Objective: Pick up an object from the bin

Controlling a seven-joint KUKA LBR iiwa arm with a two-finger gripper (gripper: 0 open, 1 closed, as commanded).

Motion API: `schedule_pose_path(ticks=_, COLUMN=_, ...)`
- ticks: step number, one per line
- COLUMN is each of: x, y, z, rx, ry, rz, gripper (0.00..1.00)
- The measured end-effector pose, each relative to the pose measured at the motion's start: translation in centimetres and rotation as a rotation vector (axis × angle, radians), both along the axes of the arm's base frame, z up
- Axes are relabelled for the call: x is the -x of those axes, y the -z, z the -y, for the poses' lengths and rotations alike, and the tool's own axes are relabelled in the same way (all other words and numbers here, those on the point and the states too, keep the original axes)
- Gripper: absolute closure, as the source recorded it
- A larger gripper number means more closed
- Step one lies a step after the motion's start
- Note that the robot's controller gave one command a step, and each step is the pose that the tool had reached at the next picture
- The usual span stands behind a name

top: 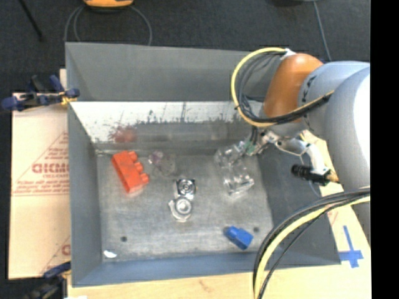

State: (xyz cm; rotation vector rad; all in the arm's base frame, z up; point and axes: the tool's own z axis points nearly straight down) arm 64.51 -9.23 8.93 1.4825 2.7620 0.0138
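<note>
Grey bin [156, 238] holds orange block [129, 170], blue piece [239, 236], shiny metal part [182, 199], seemingly clear plastic bits [237, 183].

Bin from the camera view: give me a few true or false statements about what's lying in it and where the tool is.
1. The orange block lies in the left part of the bin. True.
2. The blue piece lies right beside the block. False: it lies at the lower right of the floor, far from the block.
3. The tool holds the block. False: the tool is in the bin's right part, well apart from it.
4. A shiny round thing lies near the middle of the floor. True.
</note>
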Motion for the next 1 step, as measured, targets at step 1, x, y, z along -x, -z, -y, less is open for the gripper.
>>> schedule_pose_path(ticks=1, x=-0.1, y=-4.02, z=0.13, rx=0.006, ry=-0.006, rz=-0.005, gripper=1.0)
